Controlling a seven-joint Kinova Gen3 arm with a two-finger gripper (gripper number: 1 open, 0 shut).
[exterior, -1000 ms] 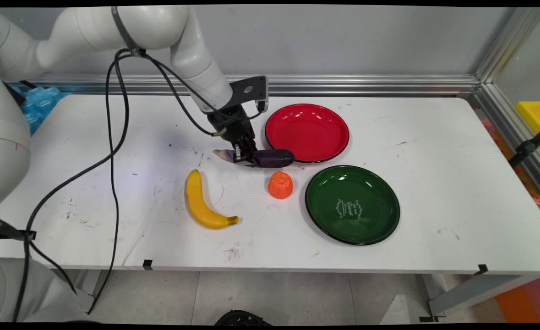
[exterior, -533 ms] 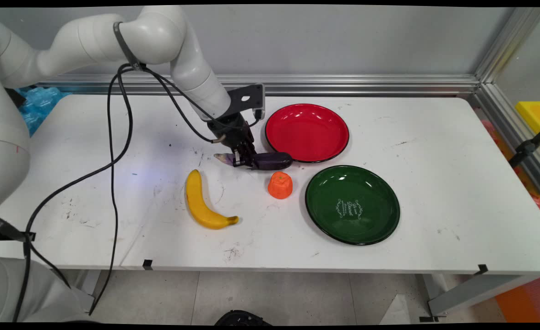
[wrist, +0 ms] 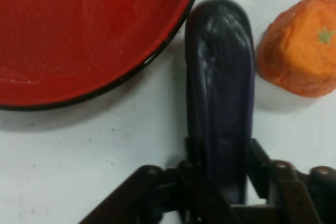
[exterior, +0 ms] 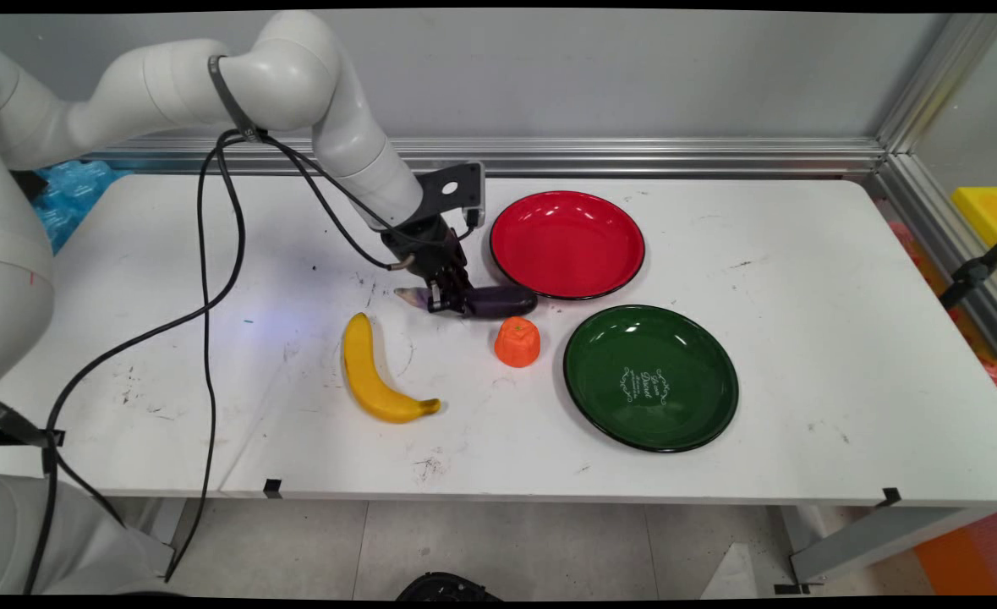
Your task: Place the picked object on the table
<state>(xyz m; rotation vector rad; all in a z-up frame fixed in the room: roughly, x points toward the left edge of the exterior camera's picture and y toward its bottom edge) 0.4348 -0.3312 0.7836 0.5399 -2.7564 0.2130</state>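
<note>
Over the last second the end effector [exterior: 447,298], clamped on the purple eggplant [exterior: 498,299], has sunk lower toward the counter [exterior: 802,254] and drifted slightly left. The eggplant has come down with it, its rounded end pulling back a little from the red plate [exterior: 566,244] toward the orange fruit [exterior: 517,342].

Banana [exterior: 374,372], red plate [exterior: 566,244] and green plate [exterior: 650,377] on white table [exterior: 802,254]
</note>
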